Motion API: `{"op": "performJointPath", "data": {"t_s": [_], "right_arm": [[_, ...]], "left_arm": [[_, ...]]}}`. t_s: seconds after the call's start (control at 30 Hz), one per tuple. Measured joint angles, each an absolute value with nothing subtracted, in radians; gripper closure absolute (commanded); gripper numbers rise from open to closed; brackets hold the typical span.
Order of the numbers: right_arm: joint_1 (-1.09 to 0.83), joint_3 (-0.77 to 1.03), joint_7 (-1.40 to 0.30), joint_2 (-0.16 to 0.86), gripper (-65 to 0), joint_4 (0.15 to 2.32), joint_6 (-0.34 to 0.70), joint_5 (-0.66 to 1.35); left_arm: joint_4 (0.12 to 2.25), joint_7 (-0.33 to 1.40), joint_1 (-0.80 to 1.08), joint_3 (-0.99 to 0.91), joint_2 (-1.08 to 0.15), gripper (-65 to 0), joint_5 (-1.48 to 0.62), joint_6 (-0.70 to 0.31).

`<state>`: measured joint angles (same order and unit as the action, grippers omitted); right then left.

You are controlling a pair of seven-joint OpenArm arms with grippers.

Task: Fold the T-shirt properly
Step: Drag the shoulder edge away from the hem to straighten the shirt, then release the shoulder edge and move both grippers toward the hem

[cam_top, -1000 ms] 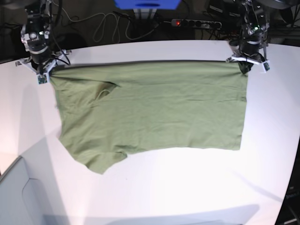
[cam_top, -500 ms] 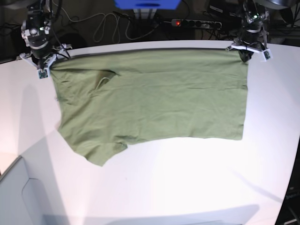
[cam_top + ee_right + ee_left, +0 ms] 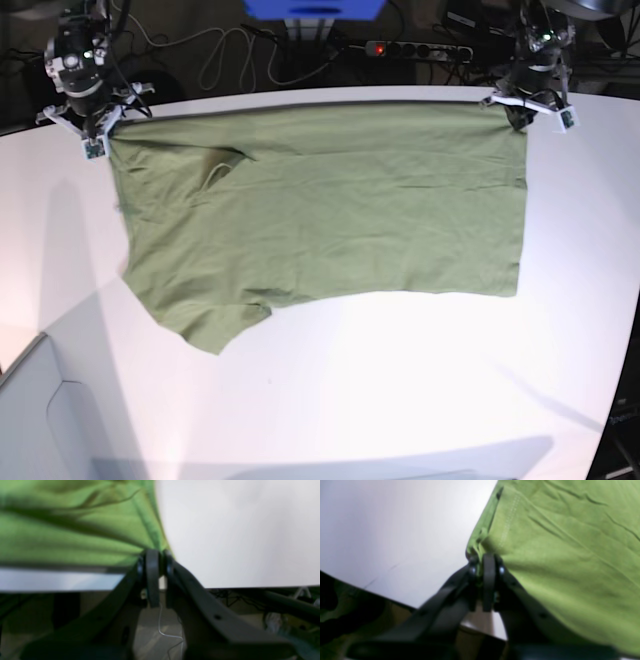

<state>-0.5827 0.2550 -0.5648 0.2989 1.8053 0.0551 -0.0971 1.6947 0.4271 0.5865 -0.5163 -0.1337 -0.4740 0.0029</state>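
Lying flat, the T-shirt [image 3: 330, 210] runs left-right (sleeve nearest), far corners pinched by both nearly-closed grippers

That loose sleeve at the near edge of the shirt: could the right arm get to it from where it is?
Probably yes. The sleeve lies flat on the bare table with nothing around it, on the right claw's side. But that claw is at the shirt's far corner.
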Motion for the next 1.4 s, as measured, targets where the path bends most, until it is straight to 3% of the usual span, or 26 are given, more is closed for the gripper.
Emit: {"op": "performJointPath", "data": {"t_s": [0.1,0.17,0.27,0.57,0.73,0.9,1.03,1.2,1.4], "right_arm": [[-0.583,0.255,-0.565,0.299,-26.4,1.806,0.056,-0.097],[-0.583,0.255,-0.565,0.299,-35.4,1.806,0.056,-0.097],[-0.583,0.255,-0.569,0.297,-42.1,1.824,0.056,-0.101],[-0.576,0.357,-0.561,0.250,-42.0,1.919,0.059,-0.101],[-0.480,0.360,-0.561,0.252,-42.4,1.914,0.066,-0.097],[-0.359,0.296,-0.579,0.259,-42.6,1.910,0.071,-0.102],[-0.193,0.236,-0.654,0.249,-42.5,1.901,0.164,-0.101],[0.044,0.158,-0.738,0.223,-42.5,1.730,0.208,-0.089],[0.233,0.099,-0.743,0.224,-42.4,1.502,0.209,-0.102]], "left_arm": [[1.706,0.431,0.584,-0.557,-0.120,-17.3,-0.474,0.004],[1.721,0.433,0.585,-0.569,-0.110,-18.0,-0.471,0.004],[1.745,0.441,0.584,-0.573,-0.109,-18.1,-0.472,0.004],[1.826,0.439,0.584,-0.573,-0.111,-18.1,-0.472,0.004],[1.828,0.449,0.530,-0.592,-0.110,-18.7,-0.464,0.004],[1.824,0.446,0.401,-0.632,-0.129,-29.0,-0.461,0.004],[1.805,0.439,0.303,-0.626,-0.162,-32.4,-0.461,0.004],[1.719,0.442,0.171,-0.604,-0.200,-32.6,-0.458,0.002],[1.448,0.444,-0.027,-0.512,-0.265,-32.4,-0.459,0.003]]}}
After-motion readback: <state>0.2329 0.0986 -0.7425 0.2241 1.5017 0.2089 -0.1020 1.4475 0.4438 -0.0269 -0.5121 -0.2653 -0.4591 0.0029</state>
